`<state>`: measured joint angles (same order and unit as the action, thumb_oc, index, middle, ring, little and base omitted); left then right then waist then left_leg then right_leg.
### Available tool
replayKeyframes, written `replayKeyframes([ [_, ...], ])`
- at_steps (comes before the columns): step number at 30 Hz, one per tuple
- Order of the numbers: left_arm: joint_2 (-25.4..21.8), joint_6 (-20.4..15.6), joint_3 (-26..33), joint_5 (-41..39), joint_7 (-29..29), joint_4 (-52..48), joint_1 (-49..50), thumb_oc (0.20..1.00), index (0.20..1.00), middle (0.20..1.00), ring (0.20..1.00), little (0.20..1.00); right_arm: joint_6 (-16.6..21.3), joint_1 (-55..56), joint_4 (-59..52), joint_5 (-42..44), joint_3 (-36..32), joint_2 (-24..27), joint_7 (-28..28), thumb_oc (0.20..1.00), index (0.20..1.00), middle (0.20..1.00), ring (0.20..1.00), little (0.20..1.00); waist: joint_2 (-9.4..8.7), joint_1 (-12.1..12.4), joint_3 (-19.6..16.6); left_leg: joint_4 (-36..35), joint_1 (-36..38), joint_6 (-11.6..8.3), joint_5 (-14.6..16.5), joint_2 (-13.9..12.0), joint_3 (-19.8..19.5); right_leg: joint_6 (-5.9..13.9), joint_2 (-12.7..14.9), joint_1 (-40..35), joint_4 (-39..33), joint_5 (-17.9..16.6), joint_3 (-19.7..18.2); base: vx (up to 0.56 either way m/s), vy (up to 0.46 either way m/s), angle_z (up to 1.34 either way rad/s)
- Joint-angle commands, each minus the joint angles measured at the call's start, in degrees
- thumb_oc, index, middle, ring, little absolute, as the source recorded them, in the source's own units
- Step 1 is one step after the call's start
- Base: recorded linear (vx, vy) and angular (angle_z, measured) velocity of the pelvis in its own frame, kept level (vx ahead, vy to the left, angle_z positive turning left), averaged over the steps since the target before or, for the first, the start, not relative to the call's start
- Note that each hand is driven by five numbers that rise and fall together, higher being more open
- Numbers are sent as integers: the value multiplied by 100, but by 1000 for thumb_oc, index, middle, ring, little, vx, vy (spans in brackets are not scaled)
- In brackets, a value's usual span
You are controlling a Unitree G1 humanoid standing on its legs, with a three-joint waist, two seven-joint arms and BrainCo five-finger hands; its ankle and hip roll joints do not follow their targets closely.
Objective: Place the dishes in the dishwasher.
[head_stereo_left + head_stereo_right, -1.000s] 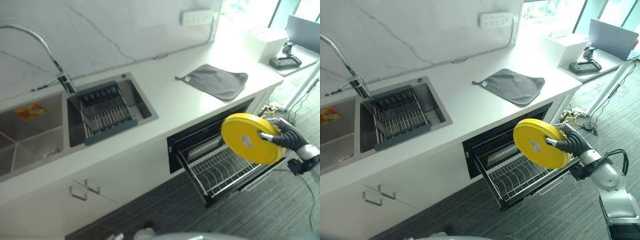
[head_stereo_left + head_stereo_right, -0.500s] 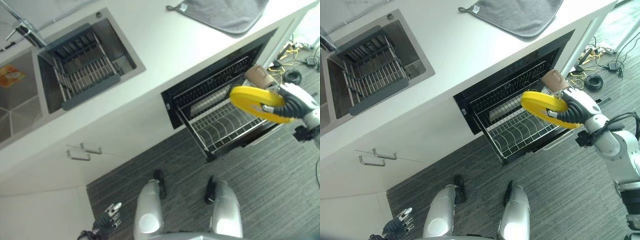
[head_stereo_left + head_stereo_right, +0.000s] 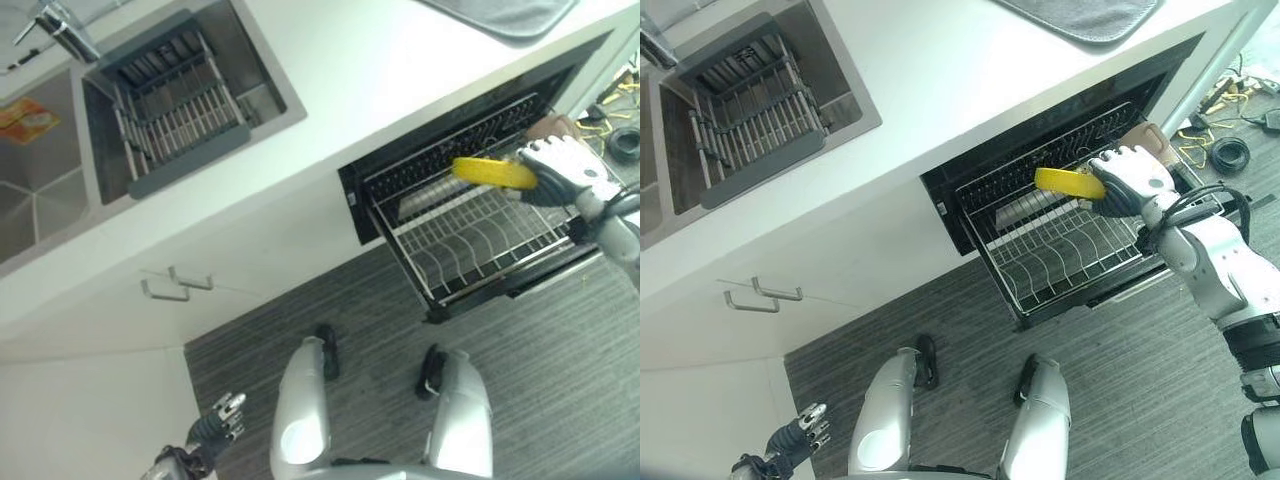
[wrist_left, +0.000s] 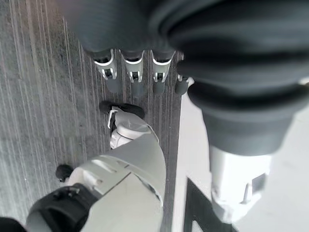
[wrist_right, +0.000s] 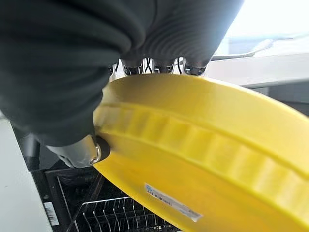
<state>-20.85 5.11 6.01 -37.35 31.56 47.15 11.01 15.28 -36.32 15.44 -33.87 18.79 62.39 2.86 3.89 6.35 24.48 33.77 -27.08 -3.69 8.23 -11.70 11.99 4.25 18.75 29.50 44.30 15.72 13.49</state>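
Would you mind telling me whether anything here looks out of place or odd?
Nothing stands out. The right hand holds the yellow plate over the pulled-out dishwasher rack; the left hand hangs idle near the floor.

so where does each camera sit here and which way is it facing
Left eye view: on the head, looking down at the pulled-out wire dishwasher rack and steel sink.
Right eye view: same scene; right hand holds the round yellow plate.
Left wrist view: left hand hangs over grey floor.
Right wrist view: along the hand, plate above rack.
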Motion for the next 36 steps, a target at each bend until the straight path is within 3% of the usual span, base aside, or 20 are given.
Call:
replayKeyframes([
  [1,-518,61,-289,-106,38,-12,168,1000,1000,1000,1000,1000,-247,-491,248,10,-96,-38,544,200,200,200,200,200,-136,213,-289,30,117,-107,564,-189,-622,132,209,-192,-362,35,171,-2,-28,18],
  [7,-627,245,-382,-137,26,-124,88,1000,1000,1000,1000,1000,-159,-1247,906,3,526,-130,732,200,200,200,200,200,-85,340,-281,201,-62,-67,623,-145,-690,124,284,16,-139,84,149,-2,3,6],
  [10,-698,238,-469,-293,62,-166,52,1000,1000,1000,1000,1000,-292,-1902,1376,-30,1014,-183,865,200,200,200,200,200,-50,438,-221,390,-311,-37,678,-93,-742,117,342,310,90,126,66,-34,42,3],
  [12,-730,213,-489,-332,77,-174,29,1000,1000,1000,1000,1000,-84,-2161,1531,-43,1215,-219,941,200,200,200,200,200,-55,487,-180,473,-442,-22,699,-79,-779,102,345,427,167,143,57,-59,-15,3],
  [15,-797,214,-498,-458,12,-324,1,1000,1000,1000,1000,1000,-118,-2476,1618,60,1530,-190,1002,200,200,200,200,200,-44,556,-112,632,-710,9,733,-37,-869,77,353,691,344,176,12,-62,-24,6],
  [22,-903,206,-483,-609,-40,-564,21,1000,1000,1000,1000,1000,-326,-2747,2091,186,1814,-312,1068,200,200,200,200,200,63,628,16,844,-1079,85,798,65,-925,24,329,1066,568,242,-101,-53,12,4],
  [30,-1001,352,-588,-805,-23,-1027,54,1000,1000,1000,1000,1000,-597,-2298,2259,-71,1876,-559,1014,200,200,200,200,200,179,604,129,1051,-1167,199,950,107,-869,-30,331,1152,651,295,-160,-3,22,0],
  [36,-1088,304,-589,-1066,-26,-1060,20,1000,1000,1000,1000,1000,-558,-2625,2922,-387,2273,-515,1155,200,200,200,200,200,265,662,223,1149,-1334,241,973,172,-874,-71,339,1314,741,305,-193,-34,24,2],
])
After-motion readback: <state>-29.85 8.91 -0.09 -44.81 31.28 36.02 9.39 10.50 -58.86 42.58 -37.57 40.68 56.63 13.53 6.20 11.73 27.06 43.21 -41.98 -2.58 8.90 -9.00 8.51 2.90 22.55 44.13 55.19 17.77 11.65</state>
